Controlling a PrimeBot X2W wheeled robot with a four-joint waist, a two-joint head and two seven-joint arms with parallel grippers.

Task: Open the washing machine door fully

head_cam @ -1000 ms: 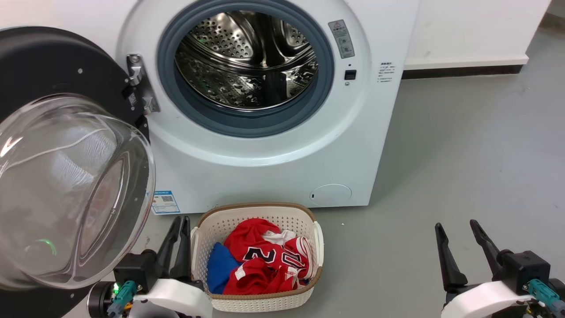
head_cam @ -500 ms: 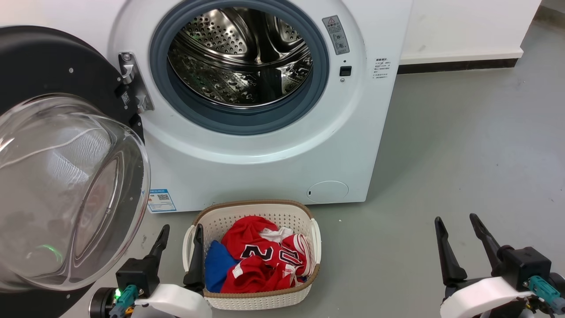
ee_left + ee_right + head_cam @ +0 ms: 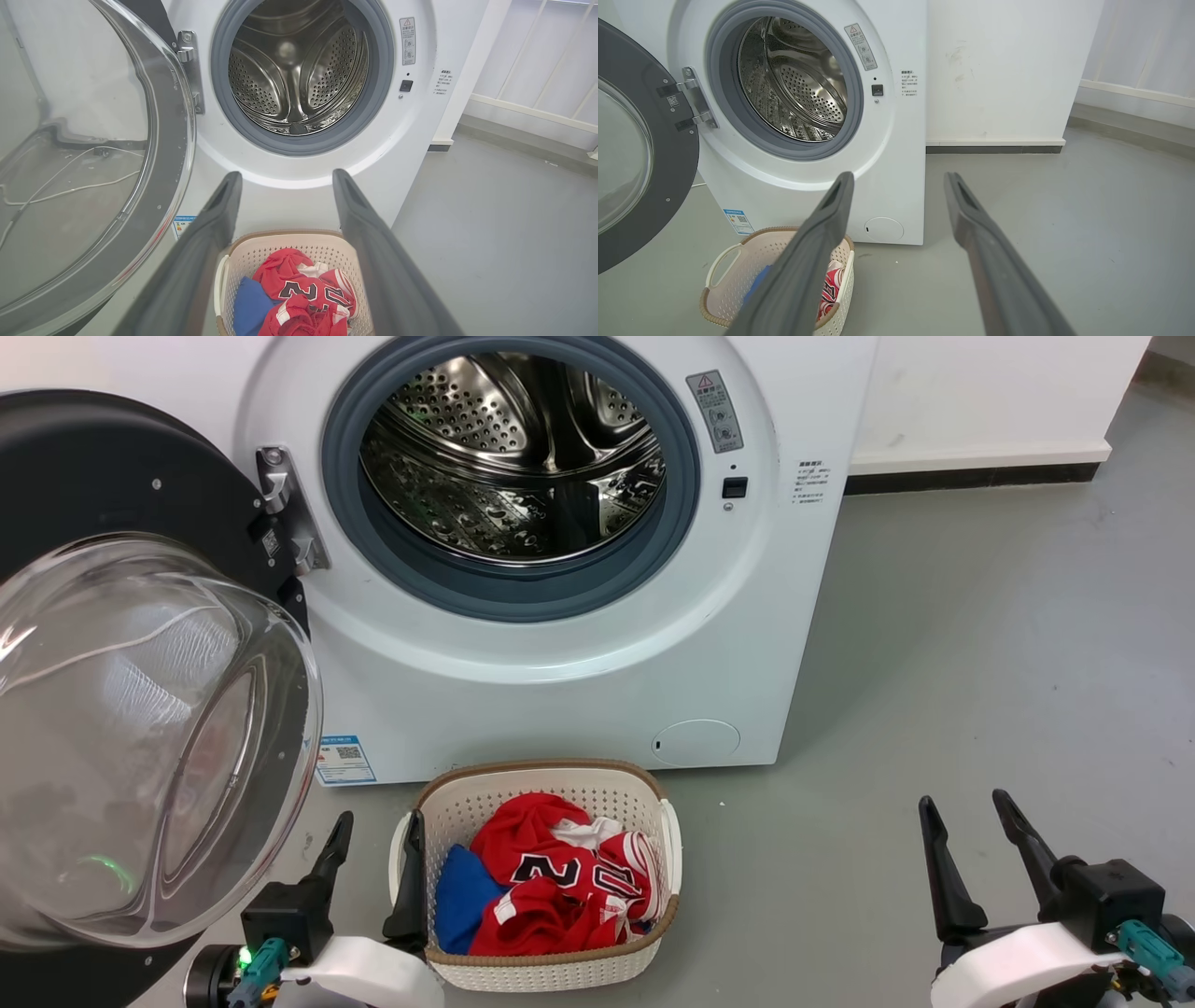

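The white washing machine [image 3: 728,644] [image 3: 420,116] [image 3: 896,154] stands ahead with its steel drum exposed. Its black washing machine door [image 3: 84,476] [image 3: 154,205] [image 3: 668,154] hangs swung out wide on the left hinge, the clear glass bowl [image 3: 140,737] bulging toward me. My left gripper [image 3: 378,821] [image 3: 285,179] is open low in the head view, between the door's lower edge and the basket, touching neither. My right gripper [image 3: 962,803] [image 3: 899,179] is open over bare floor at the lower right, holding nothing.
A white laundry basket [image 3: 653,821] [image 3: 252,252] [image 3: 733,252] with red and blue clothes sits on the floor just before the machine. Grey floor [image 3: 980,635] stretches to the right, bounded by a white wall with a dark skirting [image 3: 962,476].
My left gripper went from shut to open and drew back slightly. The head camera shifted a little. The door and right gripper stayed put.
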